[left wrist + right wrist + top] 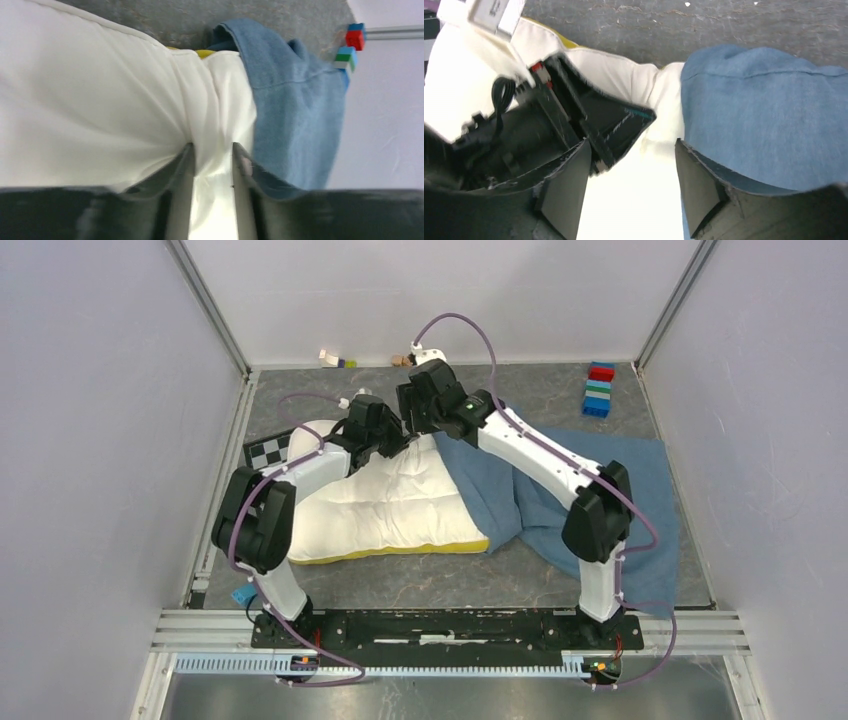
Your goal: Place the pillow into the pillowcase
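Observation:
The cream-white pillow (390, 505) (100, 100) (614, 75) lies flat left of centre, with a yellow band along its near edge. The dusty-blue pillowcase (655, 490) (300, 110) (764, 110) lies crumpled on its right and overlaps the pillow's right end. Both grippers meet at the pillow's far right corner. My left gripper (402, 445) (211, 150) has its jaws parted a little, with a fold of pillow cloth lying between them. My right gripper (414, 428) (631, 145) stands wide open over the pillow, its right finger above the pillowcase's edge and nothing gripped.
A stack of coloured blocks (598, 390) (354, 42) stands at the back right. Small loose blocks (335, 360) lie at the back wall. A checkerboard card (268, 450) peeks out beyond the pillow's far left corner. A small blue piece (243, 594) sits by the left arm's base.

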`<state>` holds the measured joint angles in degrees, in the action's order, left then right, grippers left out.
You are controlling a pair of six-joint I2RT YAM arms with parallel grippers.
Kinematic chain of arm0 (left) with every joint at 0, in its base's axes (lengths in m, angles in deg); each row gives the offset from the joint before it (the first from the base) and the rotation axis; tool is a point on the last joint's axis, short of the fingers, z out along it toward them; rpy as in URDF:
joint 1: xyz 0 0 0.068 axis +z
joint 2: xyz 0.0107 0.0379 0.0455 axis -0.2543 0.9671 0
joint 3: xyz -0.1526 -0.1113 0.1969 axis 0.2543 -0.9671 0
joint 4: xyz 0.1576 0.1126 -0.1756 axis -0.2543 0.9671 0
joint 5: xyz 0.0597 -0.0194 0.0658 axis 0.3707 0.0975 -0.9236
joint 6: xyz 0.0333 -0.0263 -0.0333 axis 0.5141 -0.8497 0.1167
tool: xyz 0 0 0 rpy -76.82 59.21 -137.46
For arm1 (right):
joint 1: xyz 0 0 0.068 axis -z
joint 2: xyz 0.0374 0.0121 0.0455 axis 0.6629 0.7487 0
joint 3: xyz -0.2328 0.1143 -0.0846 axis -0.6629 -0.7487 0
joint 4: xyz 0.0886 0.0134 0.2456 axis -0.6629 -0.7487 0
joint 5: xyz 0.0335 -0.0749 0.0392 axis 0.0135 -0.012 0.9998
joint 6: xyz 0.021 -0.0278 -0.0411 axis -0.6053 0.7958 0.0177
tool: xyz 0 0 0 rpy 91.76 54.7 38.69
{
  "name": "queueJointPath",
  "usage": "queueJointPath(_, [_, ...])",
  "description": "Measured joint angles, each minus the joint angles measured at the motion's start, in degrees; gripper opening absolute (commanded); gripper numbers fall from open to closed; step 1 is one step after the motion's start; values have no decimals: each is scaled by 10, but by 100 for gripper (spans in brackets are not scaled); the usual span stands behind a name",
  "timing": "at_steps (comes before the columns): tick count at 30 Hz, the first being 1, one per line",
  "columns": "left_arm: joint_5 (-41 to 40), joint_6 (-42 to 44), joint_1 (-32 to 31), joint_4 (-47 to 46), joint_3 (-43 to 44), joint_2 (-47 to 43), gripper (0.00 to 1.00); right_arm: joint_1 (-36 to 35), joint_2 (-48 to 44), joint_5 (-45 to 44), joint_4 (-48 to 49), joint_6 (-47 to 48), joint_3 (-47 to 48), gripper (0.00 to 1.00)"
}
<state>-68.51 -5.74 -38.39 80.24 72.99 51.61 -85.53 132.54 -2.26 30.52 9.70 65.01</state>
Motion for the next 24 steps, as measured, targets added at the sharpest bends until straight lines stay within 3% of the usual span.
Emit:
queueJointPath(4, [7, 16, -4, 19, 16, -19, 79, -20, -91, -44, -6, 0, -92, 74])
queueJointPath(7, [-10, 43, -17, 70, 27, -69, 88, -54, -203, -90, -11, -9, -214, 74])
queueJointPath(14, [-75, 106, -128, 153, 2, -240, 91, -130, -389, -158, -20, -64, -456, 61])
queueJointPath(18, [-105, 132, -210, 195, -62, -316, 91, -170, -403, -189, -30, -101, -527, 59])
queueJointPath(24, [-134, 154, -223, 254, -158, -346, 99, -186, -402, -213, -25, -123, -578, 58])
